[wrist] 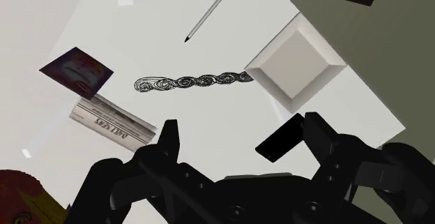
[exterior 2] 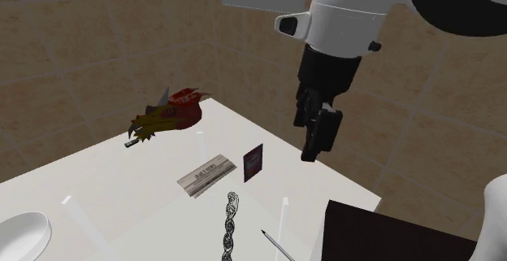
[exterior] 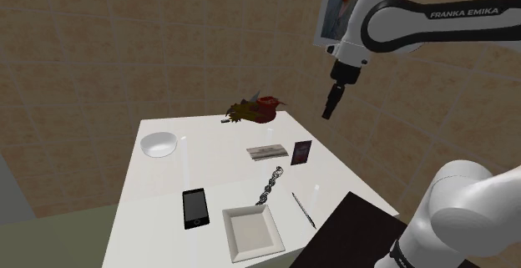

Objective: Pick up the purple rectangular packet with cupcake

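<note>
Arm raised; gripper [exterior: 333,103] [exterior 2: 317,141] [wrist: 242,125] hangs in the air above the white table [exterior: 159,183], pointing down, touching nothing; in the wrist view the two black fingers [wrist: 169,135] stand well apart with nothing between them.

Purple packet [exterior: 301,151] [exterior 2: 253,162] [wrist: 76,71] lies on the table near the edge at the shoulder view's right; its face carries a pale pinkish picture, too blurred to make out; well apart from the gripper.

Just beside it, toward the shoulder view's left: a folded grey-white newspaper; the two are close, contact cannot be told.

Nearer the stand: a twisted black-and-white cord [exterior: 269,184] [exterior 2: 230,223] [wrist: 195,83], laid out straight; one end close to a square white dish [exterior: 253,231] [wrist: 295,60]; a pen [exterior: 302,209] [exterior 2: 276,245] [wrist: 211,10] beside the dish, apart from it.

Black phone [exterior: 194,207] [wrist: 280,137] lies flat on the dish's other side; white bowl [exterior: 159,144] [exterior 2: 20,233] sits beyond it, toward the far edge.

Red and brown bird-like figure [exterior: 255,108] [exterior 2: 166,117] at the table's far edge; tan tiled wall behind.
</note>
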You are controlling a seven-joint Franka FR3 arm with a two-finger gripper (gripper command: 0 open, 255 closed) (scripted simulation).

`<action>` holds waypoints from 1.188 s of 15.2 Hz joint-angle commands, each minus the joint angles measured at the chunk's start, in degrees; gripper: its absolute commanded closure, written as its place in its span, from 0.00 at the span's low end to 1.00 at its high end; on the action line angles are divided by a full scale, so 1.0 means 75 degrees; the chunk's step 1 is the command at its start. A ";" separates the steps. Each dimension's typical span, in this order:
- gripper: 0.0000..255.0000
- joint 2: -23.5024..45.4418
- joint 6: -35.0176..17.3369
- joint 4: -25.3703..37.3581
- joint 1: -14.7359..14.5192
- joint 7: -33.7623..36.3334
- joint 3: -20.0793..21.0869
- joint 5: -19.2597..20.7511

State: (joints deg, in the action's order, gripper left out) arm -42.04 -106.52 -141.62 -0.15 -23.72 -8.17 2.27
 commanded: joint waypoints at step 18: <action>0.00 0.4799 -0.3199 0.1000 -0.0642 -0.6019 -0.2951 -0.0148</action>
State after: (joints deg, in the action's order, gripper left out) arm -8.57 -129.23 -134.98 -4.58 -66.00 -29.52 2.33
